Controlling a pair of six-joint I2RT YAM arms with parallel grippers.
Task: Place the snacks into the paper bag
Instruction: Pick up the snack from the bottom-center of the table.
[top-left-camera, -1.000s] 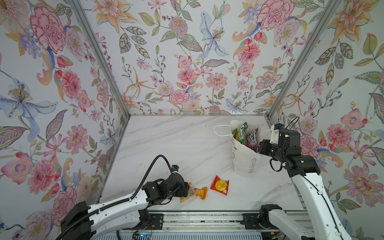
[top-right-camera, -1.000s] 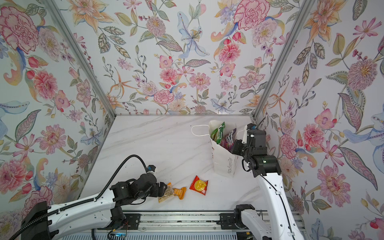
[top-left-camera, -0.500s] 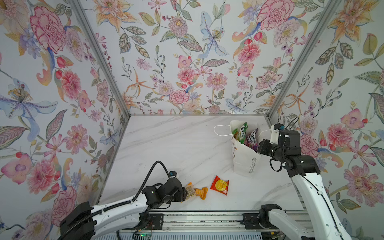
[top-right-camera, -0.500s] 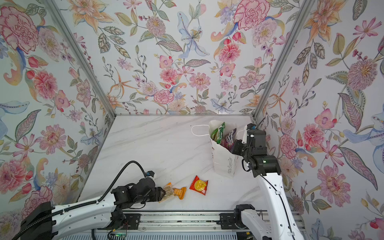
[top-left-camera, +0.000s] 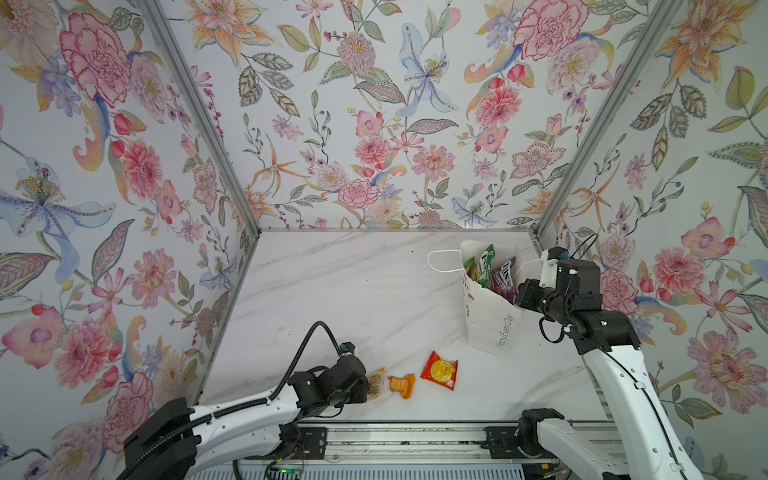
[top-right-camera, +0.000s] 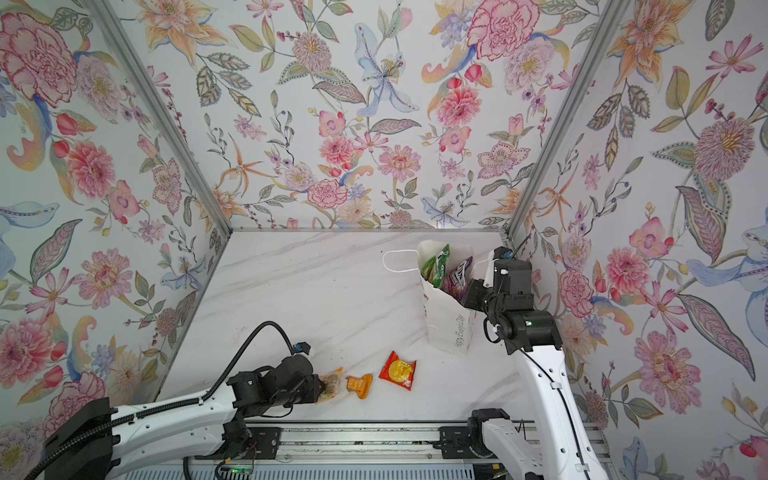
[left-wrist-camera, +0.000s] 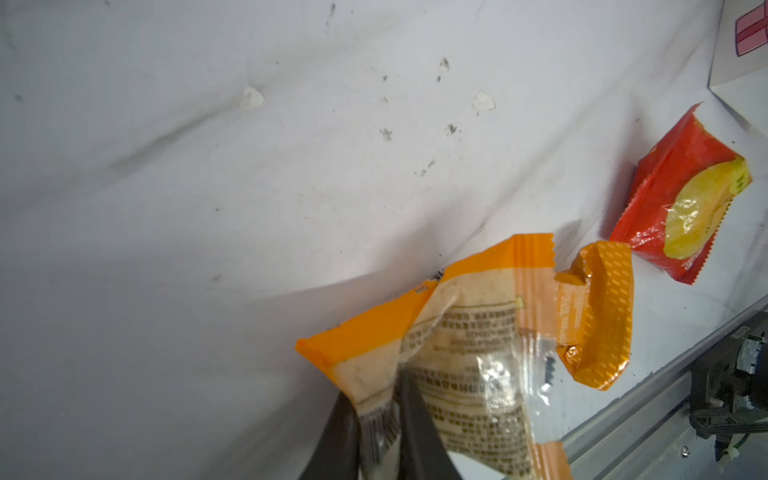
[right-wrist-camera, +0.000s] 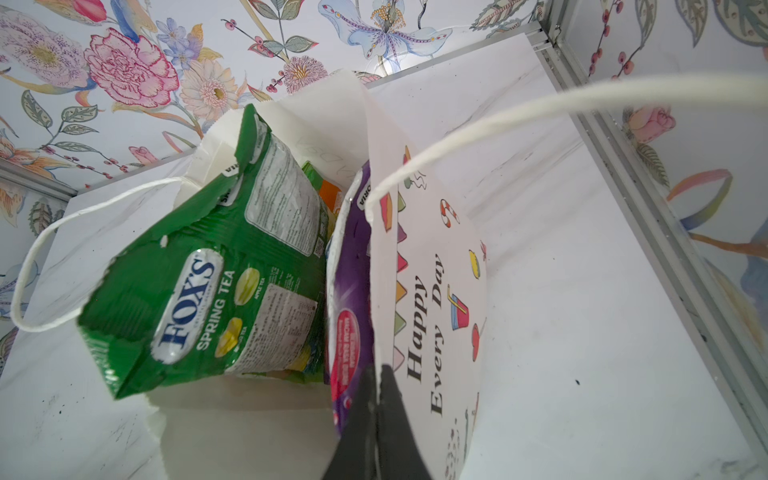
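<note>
Left gripper (left-wrist-camera: 376, 392) pinches a clear-and-orange wrapped bar (left-wrist-camera: 469, 353) near the front edge of the white marble worktop (top-left-camera: 353, 291): finger bases & the bar's near end run off the wrist pic, print too small to read, tips hidden under the gripper body in both top views. Near the right rear corner, walls of the tall white paper bag (top-left-camera: 490, 328) hide the lower parts of a green FOX'S candy bag (right-wrist-camera: 208, 282) & a purple glossy packet (right-wrist-camera: 353, 299); an orange packet (right-wrist-camera: 330, 195) deeper in is just a sliver. Right gripper (right-wrist-camera: 377, 376) fingers run off their wrist pic too.
</note>
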